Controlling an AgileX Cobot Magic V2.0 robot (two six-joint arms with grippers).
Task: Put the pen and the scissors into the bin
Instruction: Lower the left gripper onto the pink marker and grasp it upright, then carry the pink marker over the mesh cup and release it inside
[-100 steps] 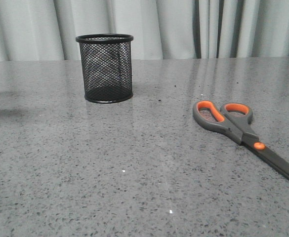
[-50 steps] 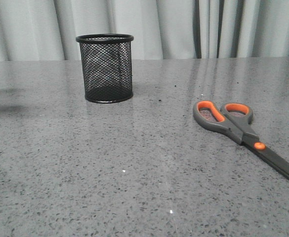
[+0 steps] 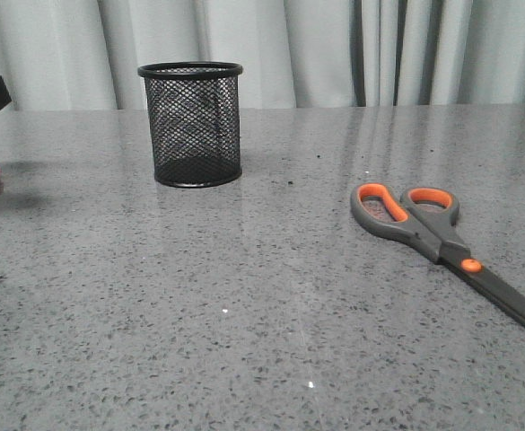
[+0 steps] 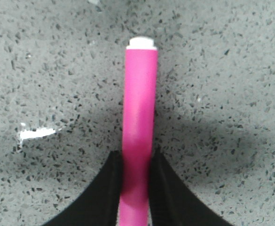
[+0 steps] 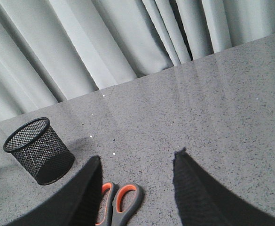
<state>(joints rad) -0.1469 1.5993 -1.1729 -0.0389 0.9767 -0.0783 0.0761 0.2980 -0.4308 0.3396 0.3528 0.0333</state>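
your left gripper (image 4: 136, 188) is clenched on the pen (image 4: 139, 132), white tip pointing away from the fingers, well to the left of the bin (image 3: 192, 124) (only the pen's pink end shows at the front view's edge). your right gripper (image 5: 137, 188) hangs released above the scissors (image 3: 441, 247), which lie flat on the table (image 3: 244, 314), right of the bin and nearer you.
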